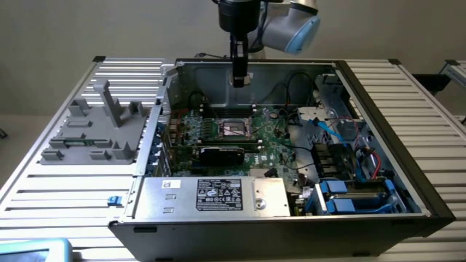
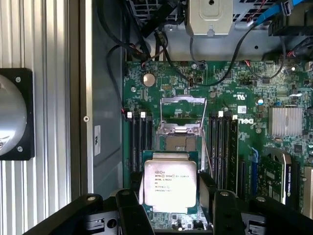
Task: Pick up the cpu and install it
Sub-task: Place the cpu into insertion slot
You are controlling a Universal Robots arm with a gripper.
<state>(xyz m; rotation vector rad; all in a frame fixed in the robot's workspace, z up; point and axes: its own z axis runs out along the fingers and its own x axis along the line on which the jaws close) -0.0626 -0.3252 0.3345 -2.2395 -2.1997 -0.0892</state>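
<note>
The cpu point(image 2: 169, 183), a flat square chip with a silvery printed top plate and a thin green rim, sits between my gripper's point(image 2: 168, 198) black fingers point(image 2: 128, 205). The gripper is shut on it. Beyond the chip on the green motherboard lies the socket point(image 2: 180, 142), its metal load frame point(image 2: 182, 110) swung up. In the exterior view the gripper point(image 1: 239, 81) hangs high over the open computer case, above and behind the socket point(image 1: 237, 128), with the cpu point(image 1: 239, 82) a small pale patch at its tip.
A silver power supply box with a black label point(image 1: 218, 196) fills the case's front. A black card point(image 1: 222, 154) lies just before the socket, with memory slots point(image 2: 222, 142) beside it. Blue drive bays point(image 1: 357, 199) and cables sit at the exterior view's right, and a grey plastic fixture point(image 1: 95, 131) at its left.
</note>
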